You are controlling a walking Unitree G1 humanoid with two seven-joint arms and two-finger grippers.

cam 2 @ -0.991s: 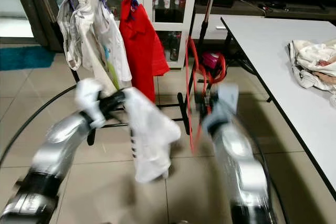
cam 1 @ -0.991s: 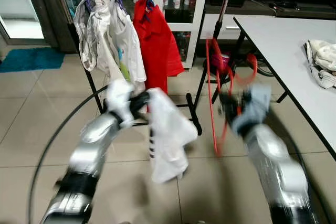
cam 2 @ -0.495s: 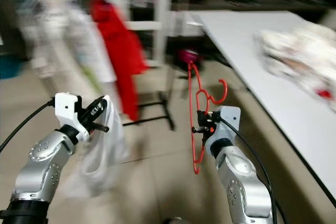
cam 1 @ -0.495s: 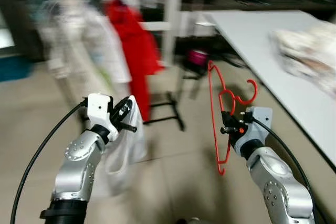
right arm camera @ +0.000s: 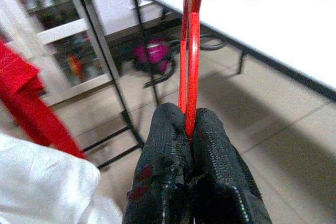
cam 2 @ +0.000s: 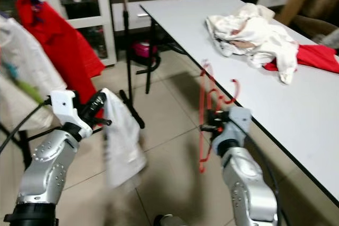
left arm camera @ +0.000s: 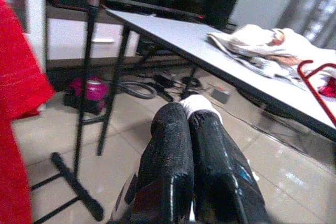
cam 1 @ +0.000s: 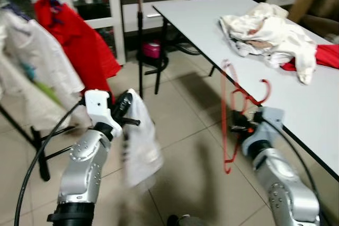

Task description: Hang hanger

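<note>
- Tiled floor (cam 1: 185,125), white table (cam 1: 212,30) just right of the right gripper (cam 1: 239,127).
- Red hanger (cam 1: 229,115) pinched upright between its closed fingers.
- Left gripper (cam 1: 127,110) clamped on white garment (cam 1: 140,144) hanging below.
</note>
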